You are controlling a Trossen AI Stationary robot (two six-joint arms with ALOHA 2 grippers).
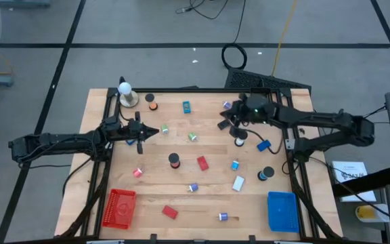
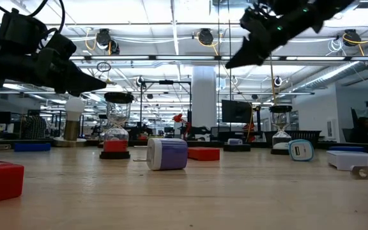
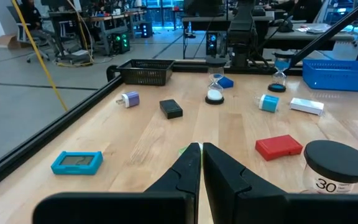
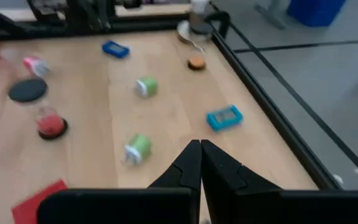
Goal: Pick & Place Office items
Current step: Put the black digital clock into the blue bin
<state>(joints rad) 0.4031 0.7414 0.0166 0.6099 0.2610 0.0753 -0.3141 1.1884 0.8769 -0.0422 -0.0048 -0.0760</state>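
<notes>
Both arms hang above the table's far half, left gripper (image 1: 156, 129) and right gripper (image 1: 223, 124) each pressed together on nothing. The office items (image 1: 202, 163) lie scattered, probably none binned. Each should spread its jaws, then descend squarely over one piece.

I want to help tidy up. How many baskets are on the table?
3. Seen from above: a red basket at the table's lower left corner, a blue basket at its lower right, and a black basket at its upper right edge.
</notes>
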